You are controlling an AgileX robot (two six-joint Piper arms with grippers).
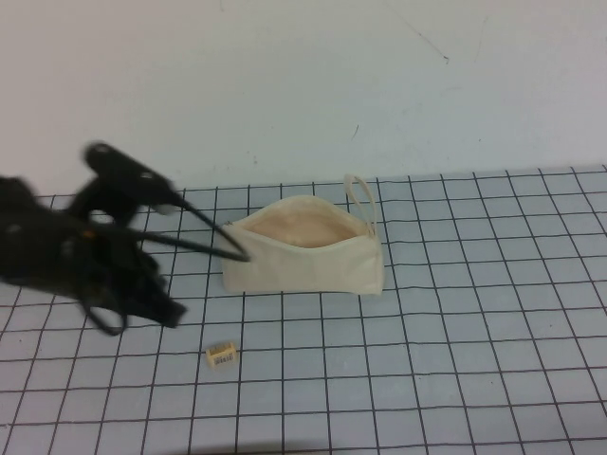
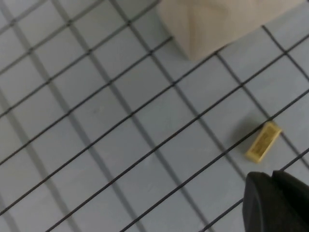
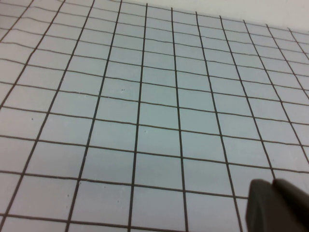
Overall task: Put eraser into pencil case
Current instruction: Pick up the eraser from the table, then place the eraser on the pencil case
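Overhead view of a gridded desk (image 1: 474, 313) marked with dark lines, backed by a plain white wall. The pencil case (image 1: 308, 251), a cream-white fabric pouch, sits upright near the centre of the desk with its zip mouth open and its pale peach lining exposed; a small loop strap rises from its right end. The eraser (image 1: 221, 355), a tiny yellowish-tan block with a white label, lies flat on the desk in front of the pouch's left end, apart from it and outside it.

The left arm reaches in from the left side, blurred. The left end effector (image 1: 171, 313) hangs above the desk to the left of the eraser and in front of the pouch's left corner; its fingers are shut. Thin dark cables run from the arm toward the pouch's left edge.

In the left wrist view the eraser (image 2: 263, 141) rests across a grid line, free of any contact, with a corner of the pencil case (image 2: 212, 24) nearby.

The right wrist view shows bare grid only; a dark corner of the right end effector (image 3: 277, 208) intrudes, its fingers shut.
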